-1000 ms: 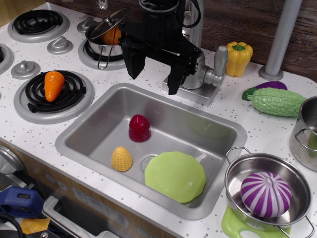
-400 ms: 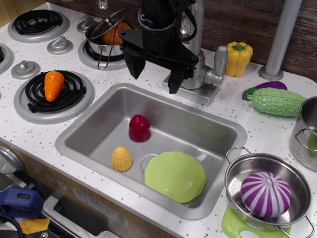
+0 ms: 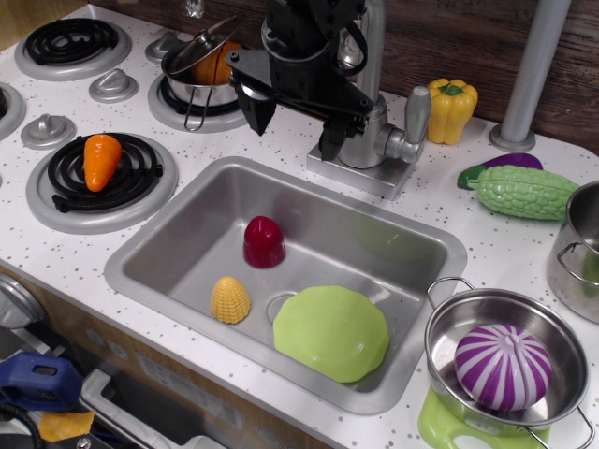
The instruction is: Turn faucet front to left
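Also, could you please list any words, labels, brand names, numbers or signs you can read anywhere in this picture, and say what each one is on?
None: no readable text shows anywhere.
Silver-grey toy faucet: plain, no markings.
Black robot gripper: no label visible.
Steel pot with the purple striped onion: unmarked.
Blue object at the bottom-left edge: no legible text.

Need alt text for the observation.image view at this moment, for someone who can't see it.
A black gripper with open jaws hangs just in front of the silver faucet behind a toy kitchen sink. The sink holds a green plate, a corn piece and a dark red piece.
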You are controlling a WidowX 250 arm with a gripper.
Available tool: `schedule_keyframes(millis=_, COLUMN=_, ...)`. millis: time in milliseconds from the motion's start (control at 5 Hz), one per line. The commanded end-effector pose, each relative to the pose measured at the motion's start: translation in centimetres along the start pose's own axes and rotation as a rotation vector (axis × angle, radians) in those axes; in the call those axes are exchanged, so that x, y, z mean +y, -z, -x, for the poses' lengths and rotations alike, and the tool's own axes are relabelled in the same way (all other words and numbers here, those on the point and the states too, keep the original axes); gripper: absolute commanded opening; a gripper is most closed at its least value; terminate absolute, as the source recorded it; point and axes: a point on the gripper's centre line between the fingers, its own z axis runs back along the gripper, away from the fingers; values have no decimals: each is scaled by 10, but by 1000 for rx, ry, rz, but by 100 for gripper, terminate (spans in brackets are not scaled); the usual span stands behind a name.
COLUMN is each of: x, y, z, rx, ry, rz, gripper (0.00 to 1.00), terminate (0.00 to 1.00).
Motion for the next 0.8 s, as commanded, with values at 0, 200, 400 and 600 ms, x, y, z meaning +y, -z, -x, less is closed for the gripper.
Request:
schedule_keyframes(millis=0, x=6, y=-13, z=-32, rx=-100, ry=-5, rz=13, gripper=100, terminate=0)
schedule_keyframes(millis=200, x=10, y=-14, z=-42, rx=-121, ry=-15, rz=19, gripper=100, terminate=0)
schedule_keyframes(millis=400, x=13, y=-12, z=-43, rx=-129, ry=-15, rz=4, gripper=0, terminate=0)
schedule_keyframes(millis=600, x=18, y=-6, z=-39, rx=-154, ry=9, rz=-51, gripper=0, terminate=0)
